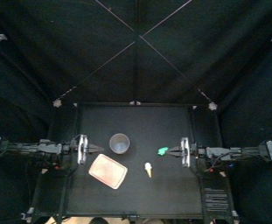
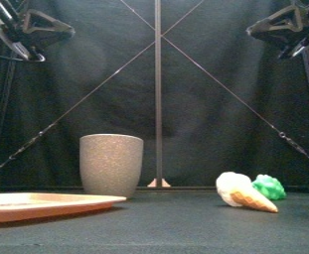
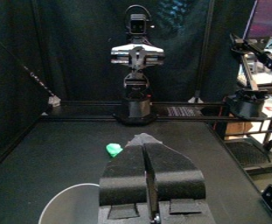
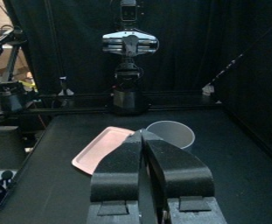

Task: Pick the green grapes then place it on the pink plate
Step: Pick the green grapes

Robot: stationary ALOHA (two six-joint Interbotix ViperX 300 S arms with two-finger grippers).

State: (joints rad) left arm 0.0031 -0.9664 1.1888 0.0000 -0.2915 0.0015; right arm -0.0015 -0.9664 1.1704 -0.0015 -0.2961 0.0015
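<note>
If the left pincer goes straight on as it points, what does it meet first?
Likely the green grapes, lying just off its line; if it passes above them, the right pincer opposite. Depth is unclear.

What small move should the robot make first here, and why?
Probably the right gripper should reach out over the green grapes, opening its jaws on the way. It and the left gripper sit shut at the sides of the table, and the grapes lie nearest the right arm, beside a cone toy, apart from the pink plate.
</note>
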